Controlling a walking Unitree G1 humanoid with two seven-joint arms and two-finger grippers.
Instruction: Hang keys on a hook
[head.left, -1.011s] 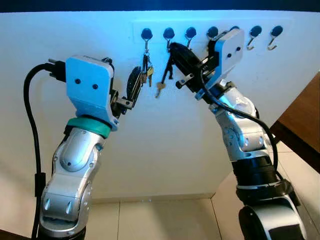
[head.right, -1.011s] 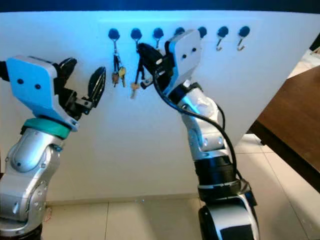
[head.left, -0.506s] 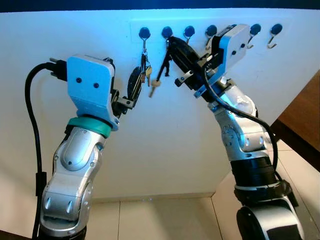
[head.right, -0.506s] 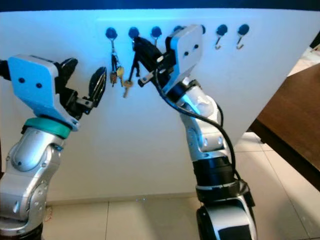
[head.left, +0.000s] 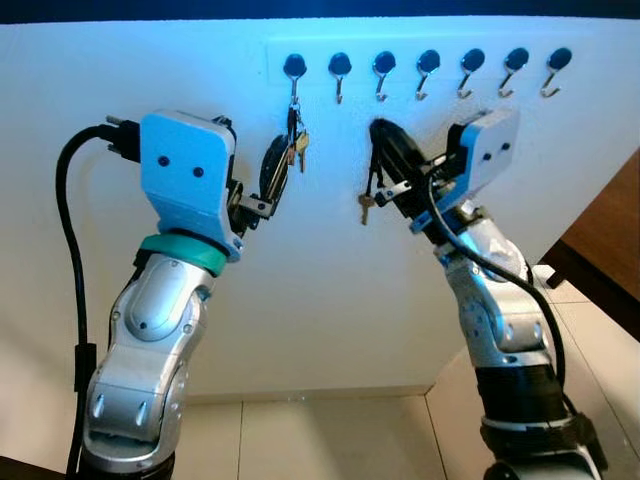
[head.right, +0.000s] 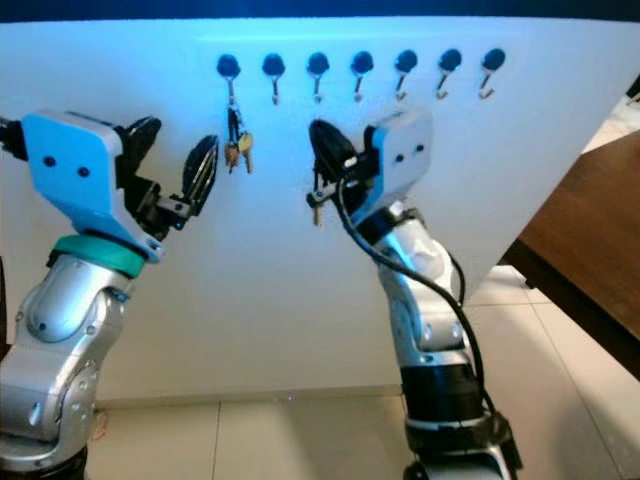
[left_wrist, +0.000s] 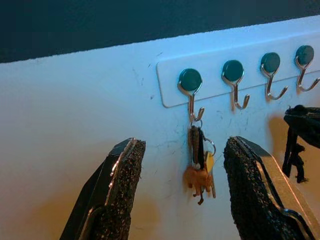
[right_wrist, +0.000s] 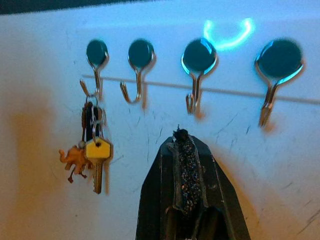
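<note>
Well, the keys (head.left: 368, 204) dangle from the tip of the right gripper (head.left: 385, 160), just right of the middle of the left eye view and clearly below the row of hooks (head.left: 425, 70) along the top of the frame. Its two black fingers are pressed together in the right wrist view, pinching the bunch, with the bare hooks above them. So I'd say this set is not hung yet; it sits away from and under the nearest free hook (head.left: 340, 72), and it must be lifted and its ring slipped over that curl.

One other bunch, the hanging keys (head.left: 295, 135), is already on the first hook (head.left: 293, 70) at the upper left of the row, a yellow tag and a small orange charm showing on it. Beside that bunch the left gripper (head.left: 262, 180) is raised with its fingers spread apart and holding nothing. Behind everything is the white wall (head.left: 330, 290).
</note>
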